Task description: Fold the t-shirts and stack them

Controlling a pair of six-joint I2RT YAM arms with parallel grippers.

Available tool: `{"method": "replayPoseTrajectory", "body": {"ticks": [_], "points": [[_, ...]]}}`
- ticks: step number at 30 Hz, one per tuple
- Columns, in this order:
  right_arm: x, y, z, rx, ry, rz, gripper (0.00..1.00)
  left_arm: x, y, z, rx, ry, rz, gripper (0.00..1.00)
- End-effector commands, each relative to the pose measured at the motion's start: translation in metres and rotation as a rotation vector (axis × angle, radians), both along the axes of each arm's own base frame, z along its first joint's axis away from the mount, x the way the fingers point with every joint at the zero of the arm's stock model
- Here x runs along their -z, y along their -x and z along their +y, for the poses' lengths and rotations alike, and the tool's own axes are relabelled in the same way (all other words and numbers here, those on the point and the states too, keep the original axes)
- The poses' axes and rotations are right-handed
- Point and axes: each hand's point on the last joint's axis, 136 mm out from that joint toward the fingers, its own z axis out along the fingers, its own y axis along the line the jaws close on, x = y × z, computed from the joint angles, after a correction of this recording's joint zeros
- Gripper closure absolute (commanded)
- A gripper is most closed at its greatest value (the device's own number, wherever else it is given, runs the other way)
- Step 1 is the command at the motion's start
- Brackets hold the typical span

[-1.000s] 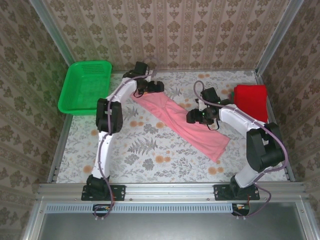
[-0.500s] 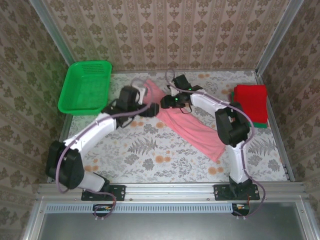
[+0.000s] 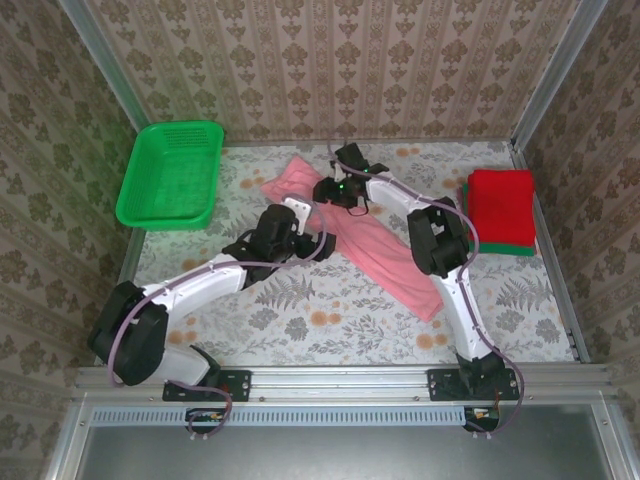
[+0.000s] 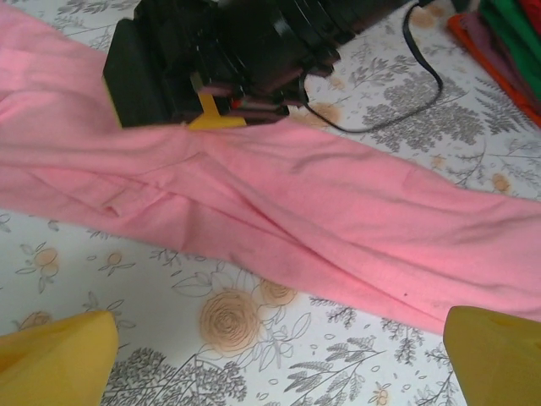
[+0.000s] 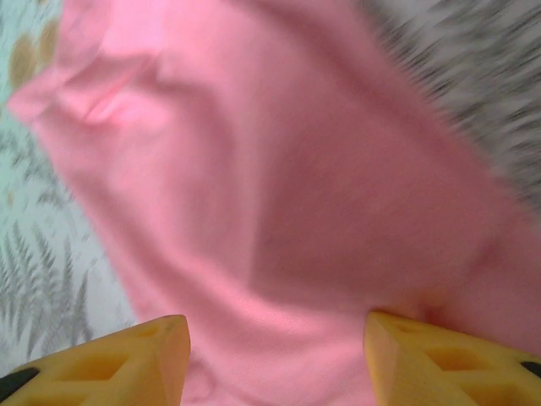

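Gaping wide just near of the crumpled light pink cloth t-shirt [image 3: 390, 255], the left gripper [image 4: 275, 351] faces the right gripper [image 5: 275, 338], likewise parted over the cloth.

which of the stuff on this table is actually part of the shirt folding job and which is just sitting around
Part of the job:
- pink t-shirt, lying stretched out and not yet folded, mid-table
- red folded shirt, at the right edge
- green folded shirt, underneath the red one

Just lying about:
- green mesh basket, at the far left corner, apart from all the shirts
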Motion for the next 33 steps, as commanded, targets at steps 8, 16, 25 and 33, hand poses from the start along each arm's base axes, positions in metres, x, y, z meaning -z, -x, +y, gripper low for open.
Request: {"method": "replayPoseTrajectory", "body": {"ticks": [8, 16, 25, 33], "points": [[0.000, -0.052, -0.090, 0.172, 0.069, 0.024, 0.41, -0.016, 0.003, -0.046, 0.210, 0.076, -0.081, 0.00], [-0.079, -0.048, -0.134, 0.199, 0.034, -0.109, 0.37, 0.004, 0.033, -0.125, 0.575, -0.093, -0.186, 0.00], [-0.096, 0.034, -0.240, 0.412, -0.002, -0.144, 0.35, 0.063, 0.045, -0.217, 0.835, -0.177, -0.089, 0.00], [-0.073, 0.088, -0.260, 0.375, 0.082, -0.080, 0.34, 0.135, 0.058, -0.226, 0.885, -0.226, 0.091, 0.00]]}}
